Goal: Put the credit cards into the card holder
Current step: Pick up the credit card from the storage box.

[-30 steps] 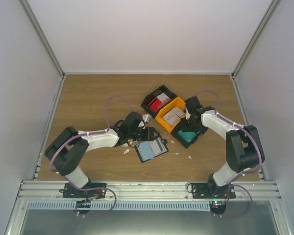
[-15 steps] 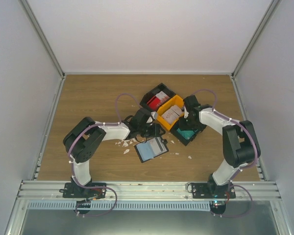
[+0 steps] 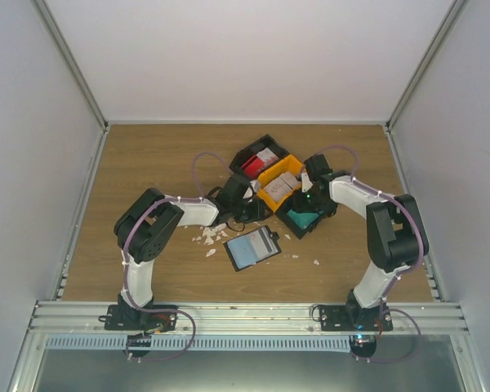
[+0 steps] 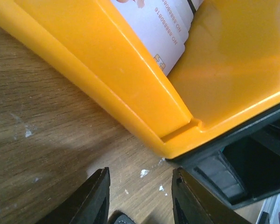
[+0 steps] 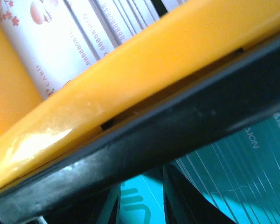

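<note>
One wallet (image 3: 251, 249) lies open on the table (image 3: 147, 163), apart from three bins (image 3: 265, 140) holding the cards (image 3: 284, 184). The left gripper (image 4: 140, 175) is spread and empty, beside the yellow bin (image 4: 130, 79). The right gripper (image 5: 140, 198) is among the teal cards (image 5: 224, 154), partly open.

Ahead of the left tool (image 4: 141, 179), the yellow bin (image 4: 130, 84) runs off the top and right edges, its whitish card (image 4: 154, 28) mostly cropped. The right tool (image 5: 140, 200) shows only as dark, blurred fingers at the bottom edge (whether they pinch the teal cards (image 5: 224, 163) between them is unclear).
</note>
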